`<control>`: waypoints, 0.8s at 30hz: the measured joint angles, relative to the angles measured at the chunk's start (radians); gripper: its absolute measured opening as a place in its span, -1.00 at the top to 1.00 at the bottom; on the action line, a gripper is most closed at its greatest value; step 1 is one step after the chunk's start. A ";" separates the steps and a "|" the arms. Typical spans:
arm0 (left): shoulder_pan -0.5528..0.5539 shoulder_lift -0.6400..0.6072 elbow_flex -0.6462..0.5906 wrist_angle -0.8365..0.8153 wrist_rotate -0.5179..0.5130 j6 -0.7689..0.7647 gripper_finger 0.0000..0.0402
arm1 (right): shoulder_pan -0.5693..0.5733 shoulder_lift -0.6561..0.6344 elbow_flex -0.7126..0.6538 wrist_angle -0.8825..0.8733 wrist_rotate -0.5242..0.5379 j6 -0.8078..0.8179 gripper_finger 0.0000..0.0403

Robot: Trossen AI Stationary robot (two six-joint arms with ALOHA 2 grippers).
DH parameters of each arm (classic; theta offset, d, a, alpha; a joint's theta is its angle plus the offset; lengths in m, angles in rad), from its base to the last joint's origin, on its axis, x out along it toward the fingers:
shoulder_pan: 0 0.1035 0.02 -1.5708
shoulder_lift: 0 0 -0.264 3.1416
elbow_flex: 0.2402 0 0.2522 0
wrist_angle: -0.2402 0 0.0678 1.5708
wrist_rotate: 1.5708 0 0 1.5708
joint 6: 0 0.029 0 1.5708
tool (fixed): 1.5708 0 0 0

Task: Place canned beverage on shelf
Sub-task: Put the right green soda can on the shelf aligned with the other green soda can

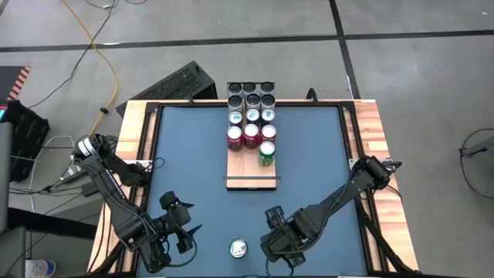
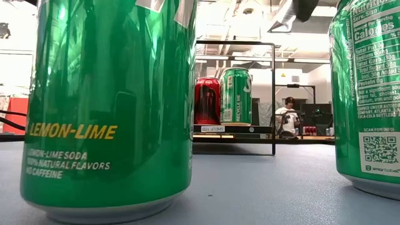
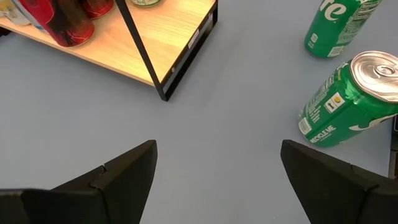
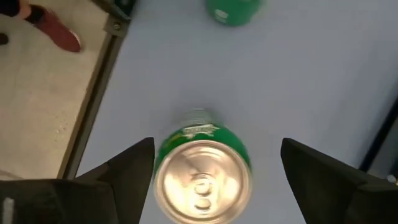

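Observation:
A green soda can [image 1: 238, 248] stands upright on the blue table near its near edge. A second green can [image 4: 202, 174] stands upright between the open fingers of my right gripper [image 4: 216, 171], which hangs over it [image 1: 279, 232] and hides it in the high view. I see no touch. Both cans loom in the low view [image 2: 109, 106] [image 2: 369, 94]. My left gripper [image 3: 217, 174] is open and empty at the near left [image 1: 181, 224]. The pale wood shelf [image 1: 251, 176] lies at the table's middle and holds several cans, a green can [image 1: 267, 153] nearest.
The shelf's black wire rail [image 3: 140, 46] stands at its near end, with bare plank behind it. Red cans [image 1: 243, 137] and dark cans fill the far rows. Wooden strips [image 1: 374, 131] edge the table. A person [image 2: 289, 115] sits in the room beyond, and a shoe [image 4: 56, 31] shows on the floor.

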 joint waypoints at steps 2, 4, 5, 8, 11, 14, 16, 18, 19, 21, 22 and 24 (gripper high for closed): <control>0.000 0.000 0.000 0.000 0.000 -0.001 -0.64 | 0.001 0.000 0.000 0.009 -0.004 -0.009 -0.61; 0.000 0.000 0.000 0.000 0.000 -0.001 -0.64 | 0.001 0.000 0.000 0.016 -0.008 -0.009 -0.59; 0.000 0.000 0.000 0.000 0.000 -0.002 -0.64 | 0.001 0.000 0.000 0.014 -0.008 -0.008 -0.59; 0.000 0.000 0.000 0.000 0.000 -0.001 -0.64 | 0.001 -0.002 -0.020 0.042 -0.017 -0.001 -0.59; 0.000 0.000 0.000 0.000 0.001 -0.001 -0.64 | 0.001 0.001 -0.066 0.060 -0.046 0.009 -0.59; 0.000 0.000 0.000 0.000 0.002 -0.003 -0.64 | 0.001 0.001 -0.077 0.054 -0.050 0.033 -0.59; 0.000 0.000 0.000 -0.001 0.002 -0.003 -0.64 | -0.001 0.000 -0.077 0.047 -0.050 0.034 -0.59; 0.000 0.000 0.000 -0.001 0.002 0.002 -0.64 | -0.005 0.000 -0.078 0.036 -0.051 0.034 -0.57; 0.000 0.000 0.000 -0.001 0.002 0.002 -0.64 | -0.006 0.000 -0.079 0.032 -0.056 0.034 -0.57; 0.000 0.000 0.000 -0.001 0.002 0.002 -0.64 | -0.006 0.000 -0.079 0.032 -0.058 0.034 -0.54; 0.000 0.000 0.000 -0.001 0.002 0.000 -0.64 | -0.006 0.000 -0.080 0.036 -0.058 0.034 -0.53; 0.000 0.000 0.000 -0.001 0.002 -0.005 -0.64 | -0.006 -0.001 -0.089 0.044 -0.058 0.040 -0.48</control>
